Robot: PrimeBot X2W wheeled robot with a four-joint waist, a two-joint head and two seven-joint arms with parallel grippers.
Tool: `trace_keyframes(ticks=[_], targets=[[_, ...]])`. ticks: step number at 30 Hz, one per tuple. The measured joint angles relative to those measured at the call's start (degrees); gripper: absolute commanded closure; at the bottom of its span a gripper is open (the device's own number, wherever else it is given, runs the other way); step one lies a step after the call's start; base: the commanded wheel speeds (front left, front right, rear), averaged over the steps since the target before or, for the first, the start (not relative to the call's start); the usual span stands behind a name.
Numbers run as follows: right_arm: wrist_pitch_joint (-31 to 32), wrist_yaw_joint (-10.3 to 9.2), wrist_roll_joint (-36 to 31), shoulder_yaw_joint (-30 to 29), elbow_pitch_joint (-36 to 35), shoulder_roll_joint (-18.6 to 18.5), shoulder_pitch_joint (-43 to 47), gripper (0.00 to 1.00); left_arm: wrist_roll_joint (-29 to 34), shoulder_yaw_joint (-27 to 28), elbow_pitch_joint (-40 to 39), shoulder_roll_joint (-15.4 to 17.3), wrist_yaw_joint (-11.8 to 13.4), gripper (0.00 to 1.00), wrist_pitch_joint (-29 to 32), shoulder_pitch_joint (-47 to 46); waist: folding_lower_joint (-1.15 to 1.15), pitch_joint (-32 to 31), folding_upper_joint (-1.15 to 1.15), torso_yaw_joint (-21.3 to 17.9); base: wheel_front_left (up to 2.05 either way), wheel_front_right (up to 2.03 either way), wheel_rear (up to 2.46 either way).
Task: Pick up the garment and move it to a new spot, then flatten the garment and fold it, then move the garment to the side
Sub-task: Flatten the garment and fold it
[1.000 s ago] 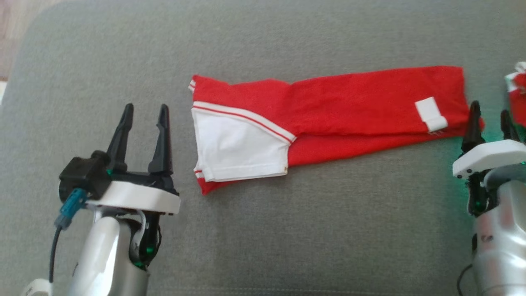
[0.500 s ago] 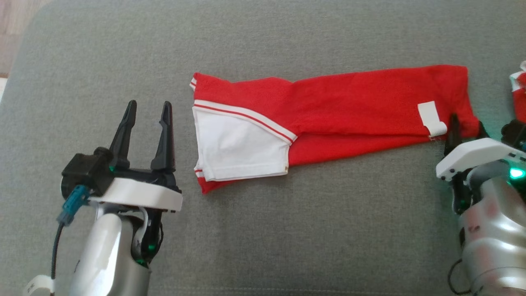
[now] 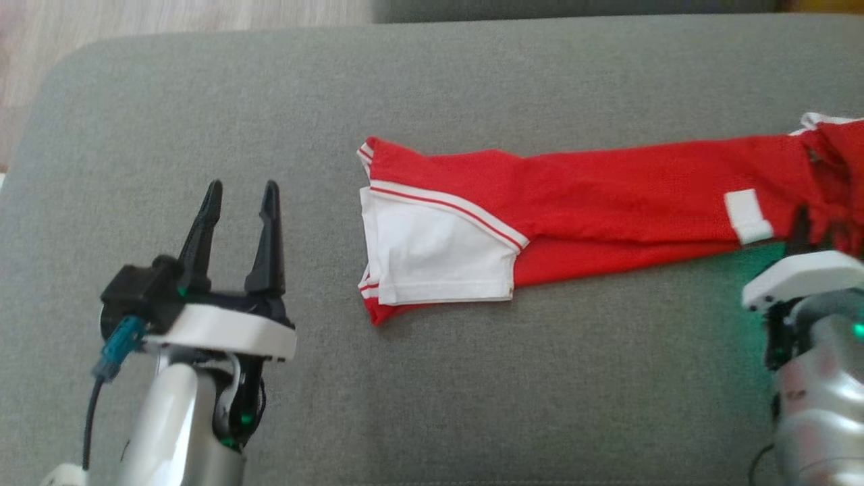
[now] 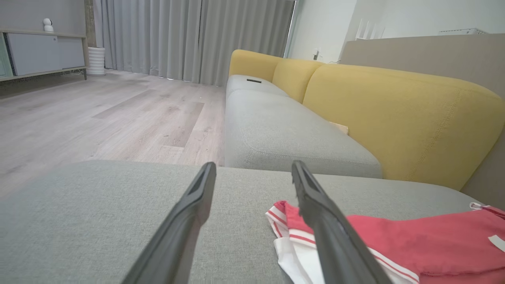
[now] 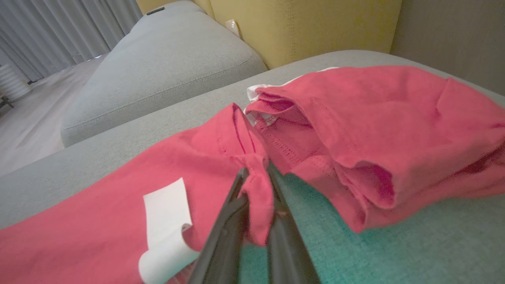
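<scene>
Red folded cloth garment (image 3: pixel 607 196) with a white panel edged in thin red-and-white stripes, small white rectangular label (image 3: pixel 747 216) on the red, grey woven fabric cushion (image 3: pixel 472 378) tinged green by the garment's end, mustard-yellow upholstered backrest (image 4: pixel 394 110), pale wood-plank floor (image 4: pixel 98 114), grey pleated curtains (image 4: pixel 177 35)

Left gripper (image 3: pixel 242 185) low at left, fingers spread wide, pointing forward. Right gripper (image 5: pixel 257 173) — fingers pinched shut on garment (image 5: pixel 355 110).

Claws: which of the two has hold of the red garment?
The right claw, pinched shut on a fold of the garment beside its white label; the left claw stands open, apart from the cloth.
</scene>
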Motion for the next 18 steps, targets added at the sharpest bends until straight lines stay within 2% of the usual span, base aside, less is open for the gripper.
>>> trace_keyframes(ticks=[5, 9, 10, 12, 18], targets=[[-0.6, 0.0, 1.8, 3.7, -3.1, 3.7, 1.0, 1.0, -0.4, 0.7, 0.3, 0.0, 0.0, 0.0, 0.0, 2.5, 0.0, -2.0, 0.0, -0.7, 0.0, 0.0, 0.0], [-0.9, 0.0, 6.4, 9.7, -6.6, 4.6, 1.5, 1.0, -0.6, 0.5, 0.7, 0.0, 0.0, 0.0, 0.0, 3.2, 0.0, -3.6, 0.0, -0.5, 0.0, 0.0, 0.0], [-1.0, 0.0, 10.9, 15.6, -8.2, 4.4, 1.8, 1.0, -0.6, 0.5, 0.6, 0.0, 0.0, 0.0, 0.0, 3.3, 0.0, -4.1, 0.0, 0.0, 0.0, 0.0, 0.0], [-1.0, 0.0, 16.3, 22.0, -10.0, 4.5, 2.7, 1.0, -0.6, 0.5, 0.6, 0.0, 0.0, 0.0, 0.0, 3.3, 0.0, -4.6, 0.0, 0.6, 0.0, 0.0, 0.0], [-0.3, 0.0, 26.9, 35.9, -15.3, 4.6, 6.0, 1.0, -1.0, 0.5, 0.7, 0.0, 0.0, 0.0, 0.0, 4.7, 0.0, -6.0, 0.0, 2.9, 0.0, 0.0, 0.0]])
